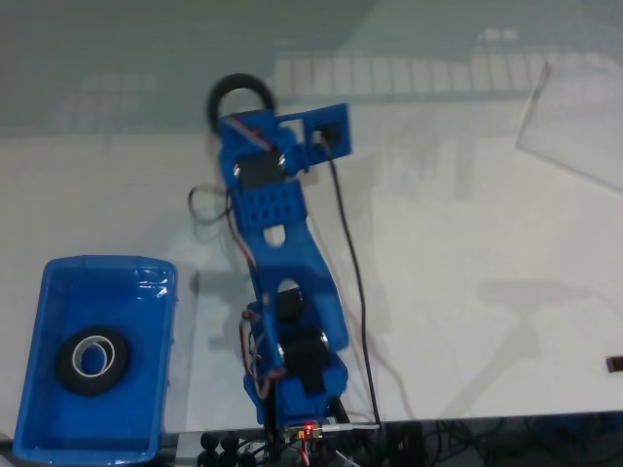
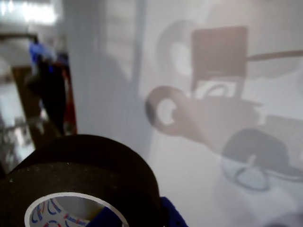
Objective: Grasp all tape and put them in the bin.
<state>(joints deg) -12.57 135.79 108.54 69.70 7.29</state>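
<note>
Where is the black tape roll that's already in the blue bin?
In the fixed view, that tape roll lies flat inside the blue bin at the lower left, just left of the blue arm's base.

In the fixed view the arm hides most of the far tape roll (image 1: 238, 89) and the claw

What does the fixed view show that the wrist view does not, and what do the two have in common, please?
Fixed view alone: the blue bin at lower left with one tape roll lying flat inside, the whole blue arm and its black cable.

Wrist view alone: printed markings on the held roll's pale core, and the shadows of arm and roll on the table.

Both: a black tape roll at the tool, above the white table.
</note>
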